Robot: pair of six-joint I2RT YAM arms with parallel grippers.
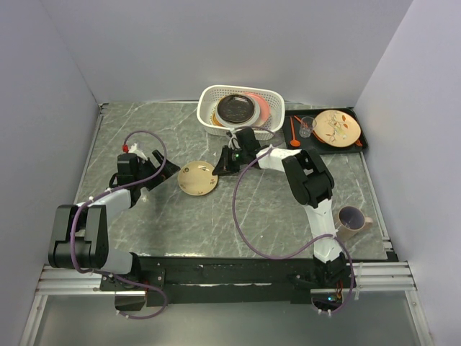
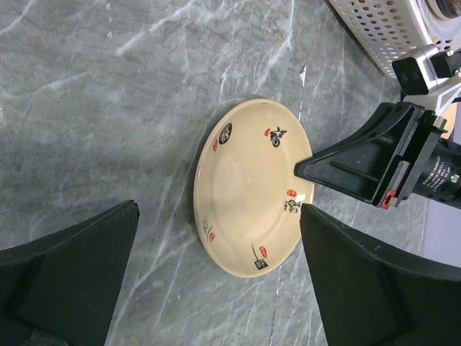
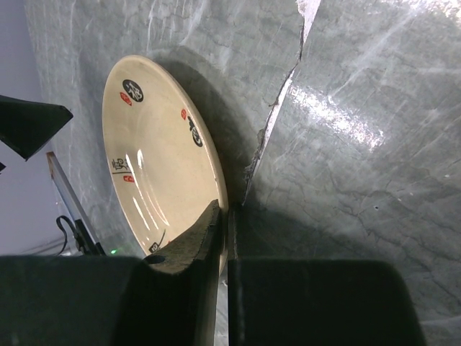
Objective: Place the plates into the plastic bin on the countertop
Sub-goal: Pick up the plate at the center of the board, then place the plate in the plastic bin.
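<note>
Right wrist view: my R gripper (image 3: 225, 216) is pinched shut on the rim of the tan plate (image 3: 155, 155), resting on the countertop (image 3: 346, 144). My L gripper (image 2: 216, 207) gapes wide beside it. Farther back, plastic bin (image 1: 209, 97) w/ a black plate (image 1: 235, 108) on top inside.

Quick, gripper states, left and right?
Left gripper: open, holding nothing.
Right gripper: shut on the rim of the plate.
</note>
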